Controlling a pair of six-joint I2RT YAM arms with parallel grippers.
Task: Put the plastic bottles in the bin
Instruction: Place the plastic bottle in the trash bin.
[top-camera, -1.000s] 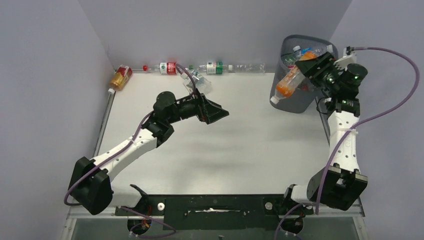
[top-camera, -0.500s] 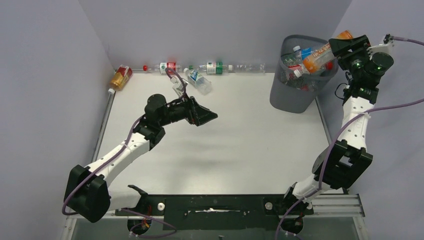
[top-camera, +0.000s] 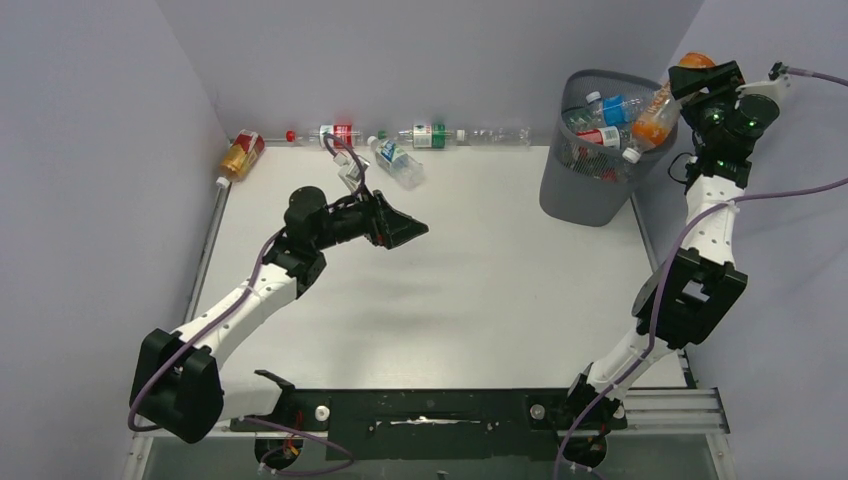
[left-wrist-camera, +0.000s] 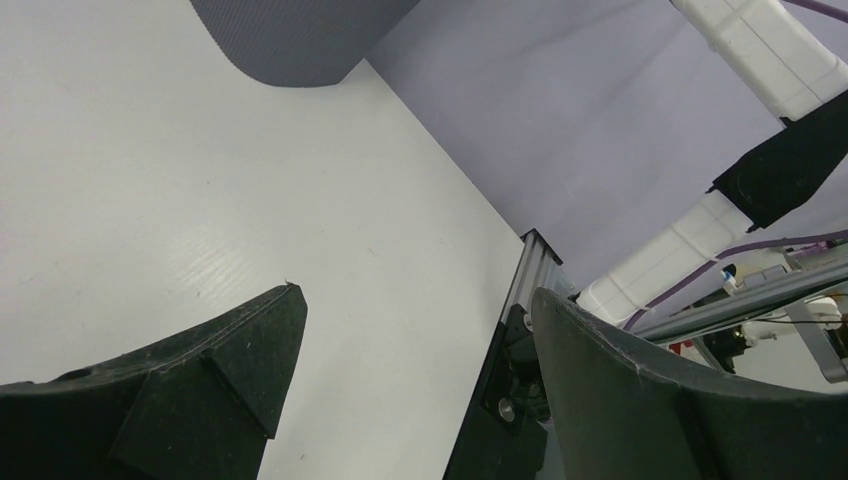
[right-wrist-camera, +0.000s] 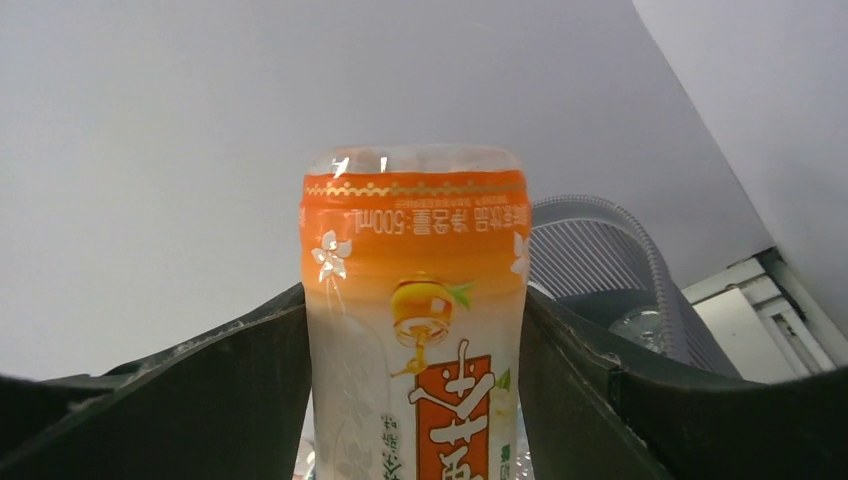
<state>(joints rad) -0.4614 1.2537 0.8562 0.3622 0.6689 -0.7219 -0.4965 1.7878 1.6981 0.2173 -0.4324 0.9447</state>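
The right hand (top-camera: 684, 92) grips an orange bottle (top-camera: 655, 120), tilted cap-down over the right rim of the bin (top-camera: 585, 200), which stands at the far right corner of the bench (top-camera: 480, 290). The left hand (top-camera: 408, 230) stands wide open, holding nothing, over open bench. Loose bottles (top-camera: 430, 134) lie along the far edge behind it.

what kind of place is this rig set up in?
Likely a lab robot test cell: bare white table boxed in by plain grey walls, left arm and right arm bolted at its near edge, bottles staged along the back, mesh bin in the corner.
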